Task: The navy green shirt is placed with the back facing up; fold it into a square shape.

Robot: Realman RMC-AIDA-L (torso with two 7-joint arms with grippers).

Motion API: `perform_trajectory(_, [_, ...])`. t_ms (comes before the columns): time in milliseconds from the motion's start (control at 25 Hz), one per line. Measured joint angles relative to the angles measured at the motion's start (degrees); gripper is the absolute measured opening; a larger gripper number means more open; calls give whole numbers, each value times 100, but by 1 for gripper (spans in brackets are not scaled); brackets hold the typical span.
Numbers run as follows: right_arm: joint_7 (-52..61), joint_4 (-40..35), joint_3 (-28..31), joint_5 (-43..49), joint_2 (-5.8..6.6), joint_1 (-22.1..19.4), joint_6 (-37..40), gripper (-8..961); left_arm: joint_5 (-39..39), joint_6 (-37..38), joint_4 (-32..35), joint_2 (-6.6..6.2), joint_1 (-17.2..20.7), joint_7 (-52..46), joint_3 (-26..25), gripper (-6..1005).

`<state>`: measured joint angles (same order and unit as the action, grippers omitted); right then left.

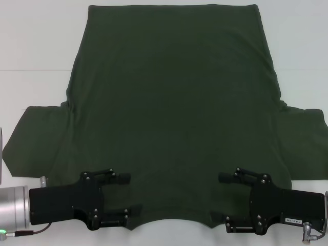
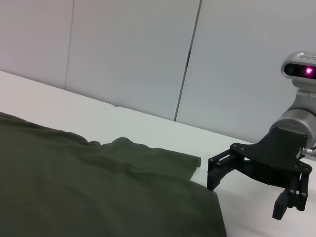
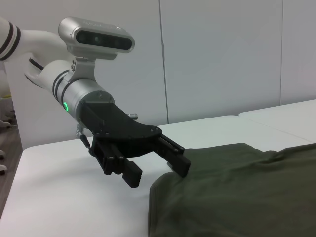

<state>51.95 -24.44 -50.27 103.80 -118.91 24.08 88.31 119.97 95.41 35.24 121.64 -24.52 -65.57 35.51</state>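
Both claws wide at worktop's near edge: left gripper (image 1: 122,193), right gripper (image 1: 224,200) flank navy green shirt (image 1: 171,107) collar hem, equally near.

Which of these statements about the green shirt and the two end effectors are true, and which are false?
1. The navy green shirt lies spread flat on the white table. True.
2. Only one end effector is near the shirt. False: the left end effector and the right end effector are both at its near edge, one on each side of the collar.
3. Both end effectors are open. True.
4. The shirt is already folded into a square. False: both sleeves are spread out to the sides.
5. The shirt has a large printed logo. False: it is plain.
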Motion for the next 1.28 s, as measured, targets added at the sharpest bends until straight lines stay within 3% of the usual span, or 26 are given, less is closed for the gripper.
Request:
perform_trajectory(680, [78,0,6,-5,-1,9,1,912,-16,-5,0,0,-7,-108,-88,800])
perform_trajectory(1040, [202,1,221,-10,-25,29,-45,911,-15,-42,107,-101,-120,-1748,-334,800])
perform_trajectory(1280, [255,0,262,20,-27,66,-81,911,22,-278,258,-366,-287,-3735,-727,800])
